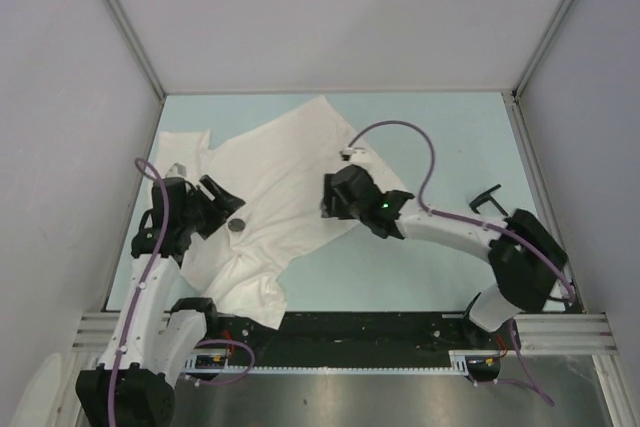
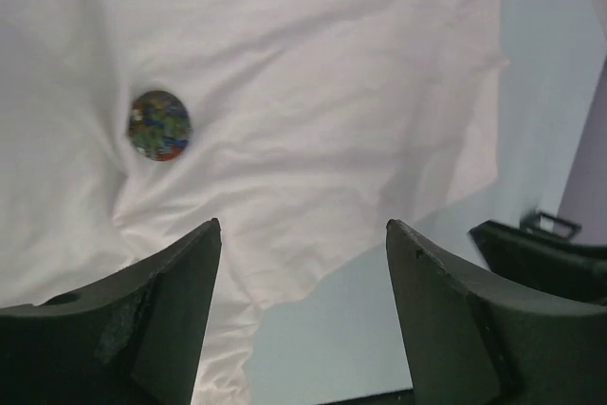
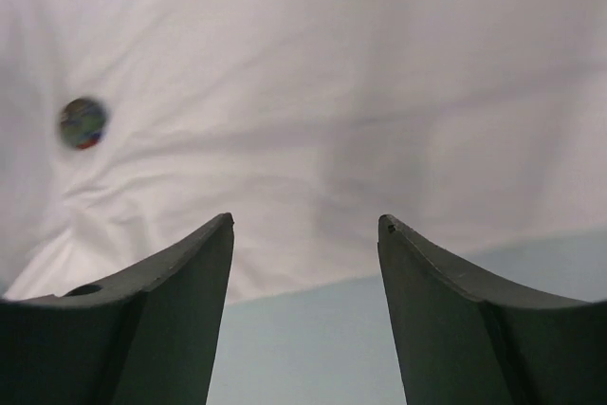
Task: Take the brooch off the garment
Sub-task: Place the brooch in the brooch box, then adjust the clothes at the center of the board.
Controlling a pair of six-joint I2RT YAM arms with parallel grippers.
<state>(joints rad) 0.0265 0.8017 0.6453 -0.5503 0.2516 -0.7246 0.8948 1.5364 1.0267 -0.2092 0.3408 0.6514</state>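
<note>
Brooch (image 2: 159,125), round and multicoloured, sits on the shirt (image 2: 313,73), cloth puckered around it. We note it just ahead-left of the left gripper (image 2: 303,225), whose jaws gape empty, not touching it. The right gripper (image 3: 305,220) also gapes empty over the shirt's edge, brooch well to its left.

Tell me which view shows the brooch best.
Left wrist: the brooch is big, sharp and multicoloured on the shirt. Right wrist shows it smaller and blurred. Top shows only a tiny dark dot.
</note>
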